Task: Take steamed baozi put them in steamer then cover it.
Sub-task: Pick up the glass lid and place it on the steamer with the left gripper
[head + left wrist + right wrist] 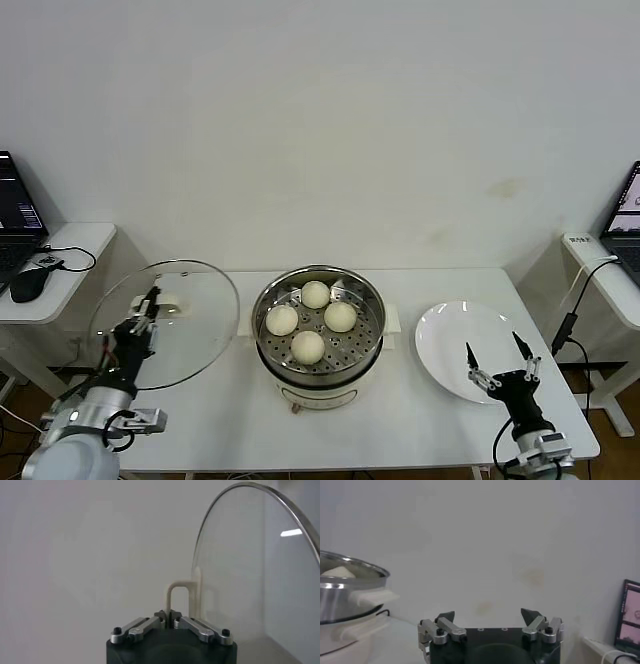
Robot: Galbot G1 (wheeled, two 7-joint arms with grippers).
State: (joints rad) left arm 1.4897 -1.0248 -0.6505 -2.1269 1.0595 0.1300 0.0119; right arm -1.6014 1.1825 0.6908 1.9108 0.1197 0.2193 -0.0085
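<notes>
Four cream-white baozi (312,319) sit on the perforated tray inside the shiny steamer (274,343) at the table's middle. My left gripper (152,304) is shut on the cream handle (180,596) of the clear glass cover (190,330) and holds it tilted above the table, left of the steamer. In the left wrist view the cover's metal rim (265,494) arcs beside the handle. My right gripper (494,351) is open and empty over the white plate, right of the steamer. The right wrist view shows the steamer's side (342,597) with one baozi (337,571) above the rim.
An empty white plate (450,335) lies right of the steamer. Side tables with laptops stand at the far left (15,225) and far right (625,225). A mouse (28,285) lies on the left table. A wall rises behind the table.
</notes>
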